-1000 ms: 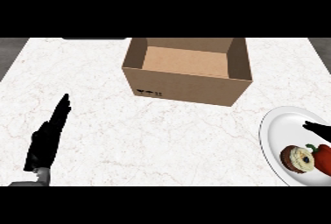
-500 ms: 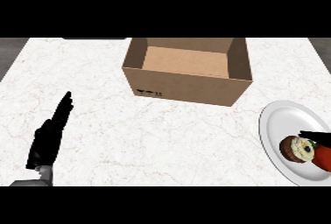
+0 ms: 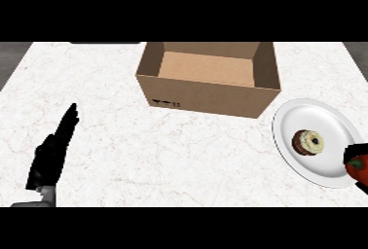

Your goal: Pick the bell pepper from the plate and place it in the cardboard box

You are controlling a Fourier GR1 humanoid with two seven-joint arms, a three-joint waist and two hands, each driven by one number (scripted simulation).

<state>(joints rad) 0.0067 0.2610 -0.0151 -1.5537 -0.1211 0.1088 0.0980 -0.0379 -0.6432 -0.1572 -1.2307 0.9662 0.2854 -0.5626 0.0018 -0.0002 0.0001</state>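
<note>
The bell pepper [image 3: 357, 166], red with a bit of green at its top, sat at the far right edge of the view, at the near right rim of the plate [image 3: 309, 119]. Black fingers of the right hand [image 3: 355, 151] curled over and around it, so the hand was grasping the pepper; most of that hand lay outside the view. Whether the pepper rested on the plate or was raised just above it could not be told.

The plate was white and lay on the right side of the counter [image 3: 165, 151]. On it, left of the pepper and apart from it, lay a small round pastry [image 3: 308, 142] with a pale top, a dark centre and a brown rim.

The cardboard box [image 3: 208, 80] stood farther back, left of the plate and near it, with its top open and its inside bare. A small black mark showed on its near wall.

The left hand [image 3: 50, 155] lay well apart at the near left of the white marbled counter, its fingers straight and pointing away, relaxed and holding nothing. A bit of the grey forearm showed at its wrist.
</note>
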